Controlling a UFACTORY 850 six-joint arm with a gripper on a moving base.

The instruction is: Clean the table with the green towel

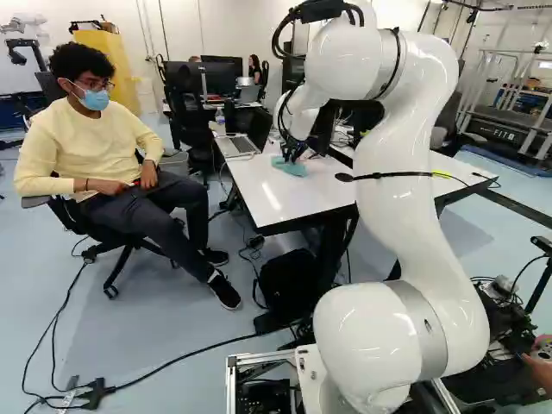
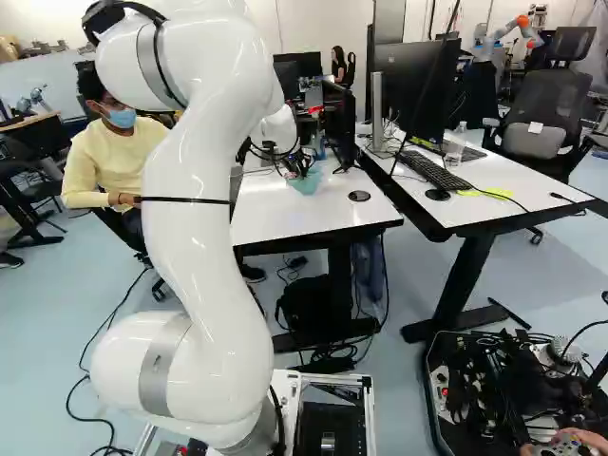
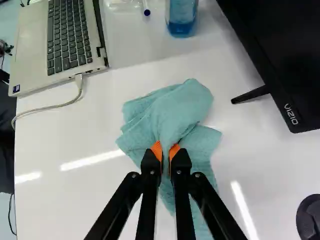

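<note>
In the wrist view, the fingers of the pincer (image 1: pixel 294 156) hide a strip of the green towel (image 3: pixel 185 107). That view's edges cut off the laptop (image 3: pixel 60 70), the bottle of blue liquid (image 3: pixel 181 19), the monitor (image 3: pixel 292 60) and a dark disc (image 3: pixel 309 217). In the left base view, the arm (image 1: pixel 392 172), itself cropped at the top, covers part of the counter (image 1: pixel 289 207); the towel's folds are too small to tell.

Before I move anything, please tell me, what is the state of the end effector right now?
End effector: closed on the green towel, holding a bunched fold of it.
</note>
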